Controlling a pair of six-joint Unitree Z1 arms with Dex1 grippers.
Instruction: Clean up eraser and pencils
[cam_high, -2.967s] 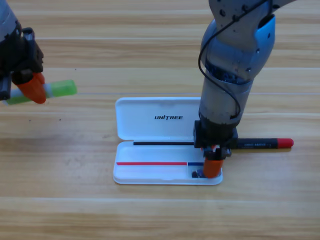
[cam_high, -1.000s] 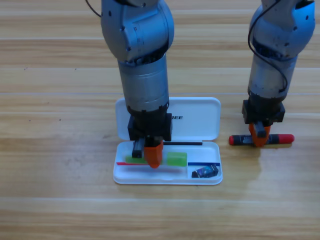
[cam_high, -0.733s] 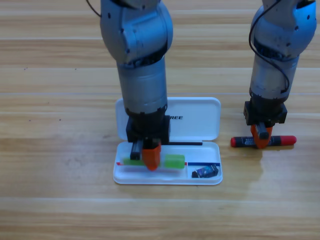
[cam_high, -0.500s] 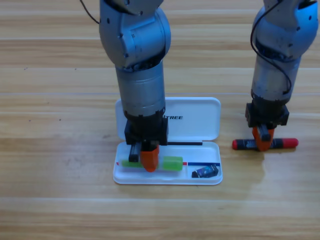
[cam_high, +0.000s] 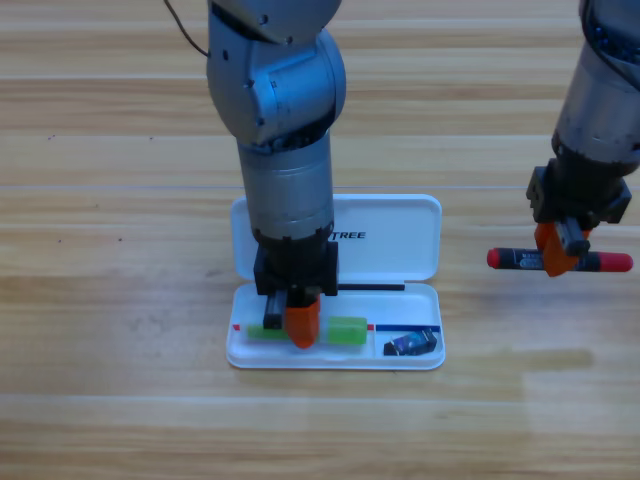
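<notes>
Since half a second ago the right gripper (cam_high: 560, 252) has carried the red-ended pencil (cam_high: 560, 261) up and to the right, so that the stick now hangs level above the wooden surface (cam_high: 120, 400), well to the right of the white case (cam_high: 400, 225), with a faint shadow on the boards below it. Its orange jaws are clamped on the dark printed middle of that pencil, and the red ends stick out on both sides. Over the same half second the left gripper (cam_high: 300, 322) has barely shifted: it points straight down into the long compartment of the case's lower tray, right over the green pencil (cam_high: 346, 331), which lies flat and lengthwise in that compartment, its ends showing to either side of the orange jaw. Whether those jaws are closed on the green stick or parted around it cannot be told, since the gripper hides the gap. One compartment further right, at the tray's lower right corner, the eraser (cam_high: 411, 344) lies small and dark, apart from the green pencil. Behind the tray the case's lid lies open and flat on the surface.
</notes>
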